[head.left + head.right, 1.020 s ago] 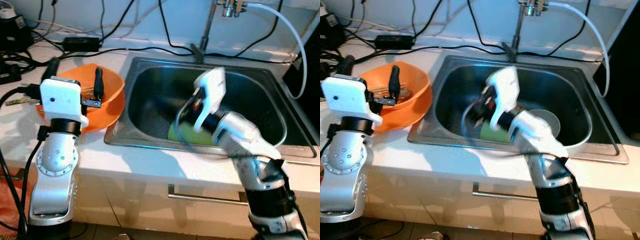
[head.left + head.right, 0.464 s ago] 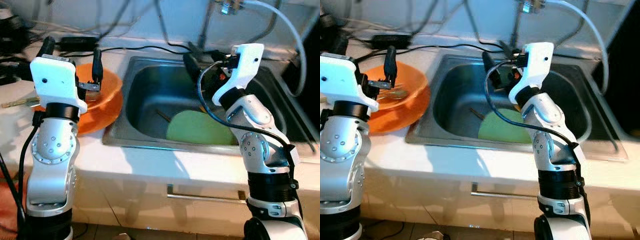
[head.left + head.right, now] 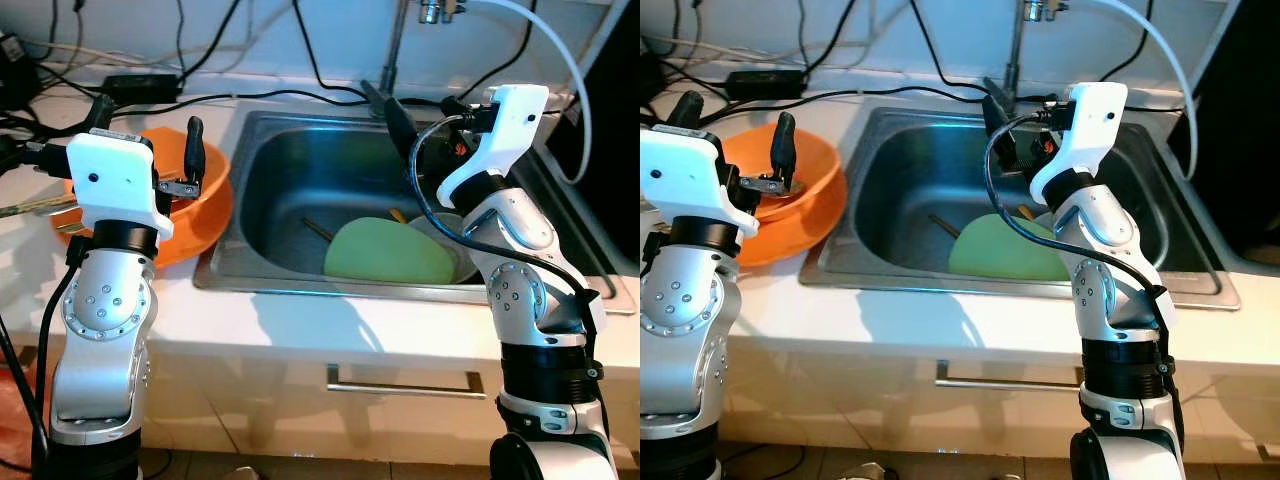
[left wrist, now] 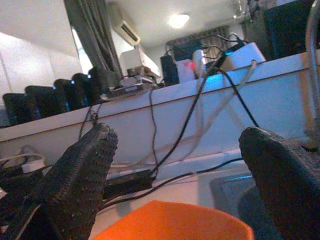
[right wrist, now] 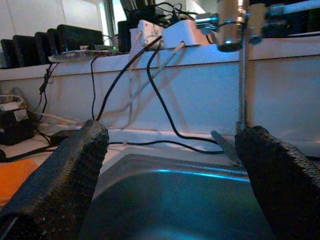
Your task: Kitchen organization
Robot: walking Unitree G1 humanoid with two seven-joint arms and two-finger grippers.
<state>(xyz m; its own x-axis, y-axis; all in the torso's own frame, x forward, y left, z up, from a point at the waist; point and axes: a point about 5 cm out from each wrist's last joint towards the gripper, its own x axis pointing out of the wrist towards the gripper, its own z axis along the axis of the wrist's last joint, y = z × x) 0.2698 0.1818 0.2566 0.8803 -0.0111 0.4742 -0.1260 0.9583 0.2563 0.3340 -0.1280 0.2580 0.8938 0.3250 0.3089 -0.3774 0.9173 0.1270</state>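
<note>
Plate [image 3: 388,254], green, lying tilted in the sink [image 3: 300,175] under my spread, empty right gripper [image 3: 425,112], looks light, stiff and probably slick, so I'd pinch its raised rim, left gripper [image 3: 145,145] spread over the orange bowl [image 3: 205,205].

Both eye views look forward and down from the head at the bench [image 3: 300,320], sharing the sink [image 3: 300,190] and orange bowl [image 3: 820,195]; the left wrist view faces low across the orange bowl toward the back wall [image 4: 280,95]; the right wrist view sits just over the sink, facing the faucet [image 5: 242,75].
</note>
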